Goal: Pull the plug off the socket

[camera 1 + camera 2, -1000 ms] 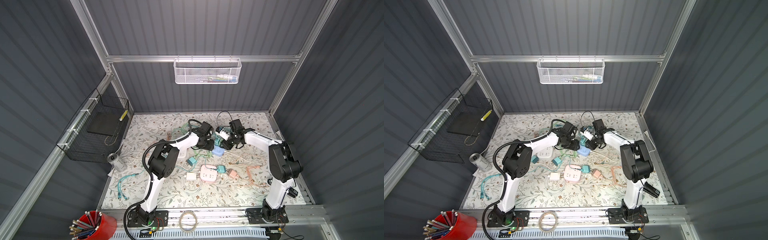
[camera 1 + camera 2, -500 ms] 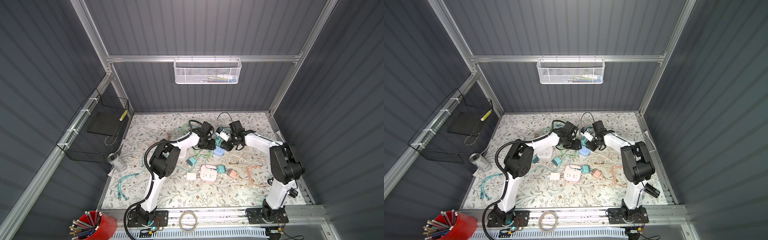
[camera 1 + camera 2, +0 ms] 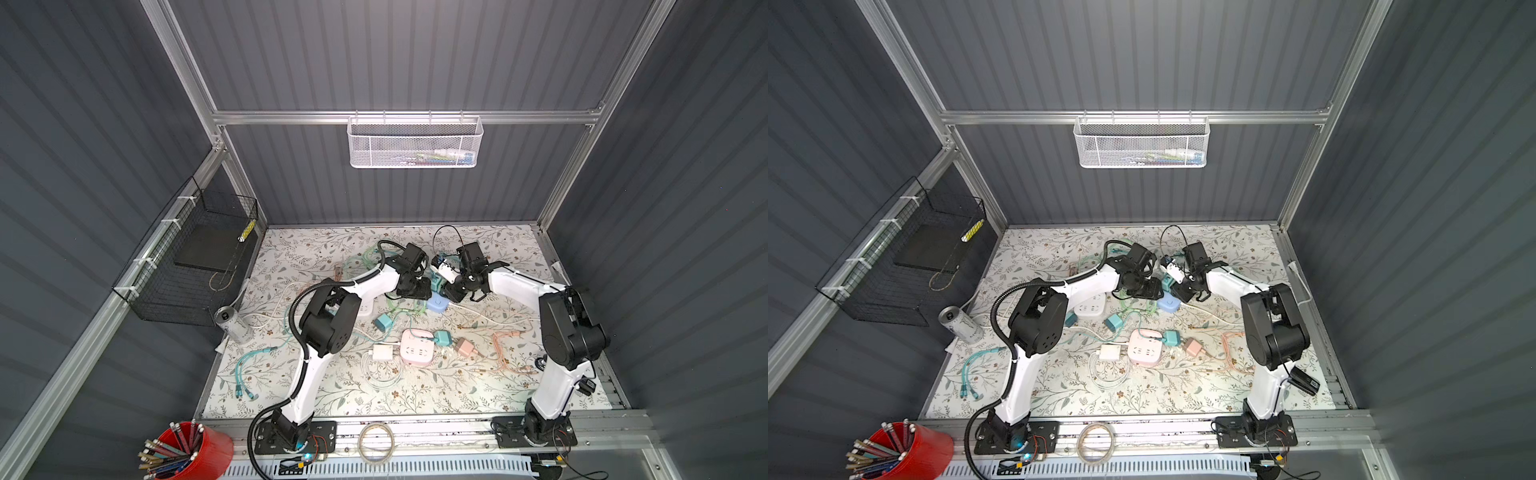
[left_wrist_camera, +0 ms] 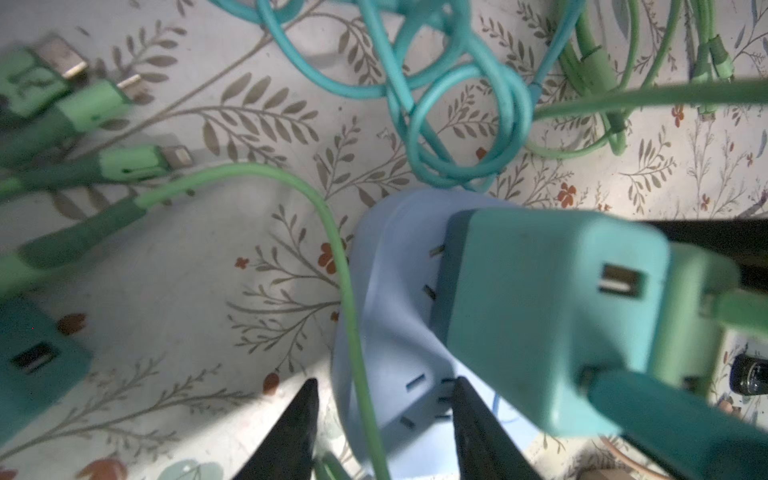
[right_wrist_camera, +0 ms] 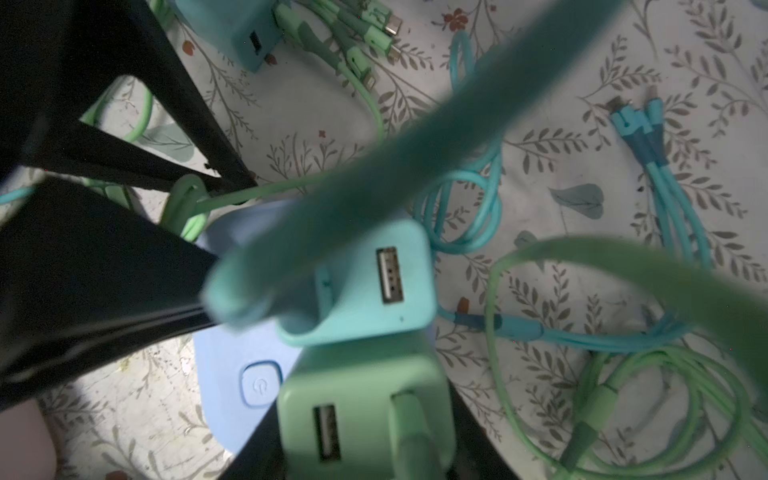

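A light blue socket cube (image 3: 439, 305) (image 3: 1169, 304) lies on the floral mat at mid-back. My left gripper (image 4: 384, 380) (image 3: 419, 289) is shut on it, one black finger at each side. A teal plug (image 4: 540, 316) (image 5: 365, 291) stands in the socket (image 4: 390, 299), and none of its metal prongs show. Beside it is a green plug (image 5: 365, 419) (image 4: 690, 324) with a green cable. My right gripper (image 5: 365, 440) (image 3: 451, 292) is shut on that green plug. The green plug's prongs are hidden. The socket's power button (image 5: 259, 384) faces the right wrist camera.
Loose teal and green cables (image 4: 461, 104) lie around the socket. Nearer the front are a pink power strip (image 3: 417, 348), a white charger (image 3: 382, 352), a teal charger (image 3: 443, 337) and a pink charger (image 3: 465, 347). A can (image 3: 231, 322) lies at the left, under a black wire basket (image 3: 195, 266).
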Controlling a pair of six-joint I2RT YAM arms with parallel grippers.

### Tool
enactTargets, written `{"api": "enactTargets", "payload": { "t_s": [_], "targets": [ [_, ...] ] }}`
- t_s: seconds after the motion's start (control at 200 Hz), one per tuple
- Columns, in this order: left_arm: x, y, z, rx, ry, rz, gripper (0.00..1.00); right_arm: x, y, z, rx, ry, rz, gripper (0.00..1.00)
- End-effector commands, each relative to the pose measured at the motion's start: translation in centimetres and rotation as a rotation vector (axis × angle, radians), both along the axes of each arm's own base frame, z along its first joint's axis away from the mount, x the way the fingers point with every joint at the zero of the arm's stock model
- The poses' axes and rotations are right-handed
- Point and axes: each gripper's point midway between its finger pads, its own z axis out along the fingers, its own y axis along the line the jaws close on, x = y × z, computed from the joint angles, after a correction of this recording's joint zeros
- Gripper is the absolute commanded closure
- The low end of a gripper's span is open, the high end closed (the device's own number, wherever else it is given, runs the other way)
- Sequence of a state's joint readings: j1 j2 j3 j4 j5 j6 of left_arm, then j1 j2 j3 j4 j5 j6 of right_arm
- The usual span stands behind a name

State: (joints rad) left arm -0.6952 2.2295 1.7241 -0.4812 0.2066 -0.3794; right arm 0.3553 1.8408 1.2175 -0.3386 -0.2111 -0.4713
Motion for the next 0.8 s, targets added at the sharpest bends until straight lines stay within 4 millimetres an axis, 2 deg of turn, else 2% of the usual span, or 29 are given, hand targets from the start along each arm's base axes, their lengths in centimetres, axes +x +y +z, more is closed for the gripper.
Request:
{"api": "enactTargets", "payload": {
  "t_s": [0.0,0.09,0.34,0.49,0.796],
  "targets": [
    [-2.1,2.9,-6.0,0.174,0.099,0.030,0.48,0.4,1.9,4.8,0.135,-0.058,0.036,0.75],
    [-2.1,2.8,-6.1,0.176,0.101,0.029,0.48,0.2,1.7,5.5,0.197,-0.037,0.032,0.75],
    [-2.1,2.8,-6.1,0.174,0.101,0.029,0.48,-0.1,0.8,4.7,0.148,-0.029,0.015,0.75],
    [-2.1,2.9,-5.6,0.170,0.089,0.027,0.48,0.1,-1.0,4.1,0.081,-0.053,-0.040,0.75],
    [-1.7,2.4,-4.0,0.126,0.050,0.026,0.44,0.6,-4.1,3.4,0.116,-0.024,-0.212,0.72]
  ]
}}
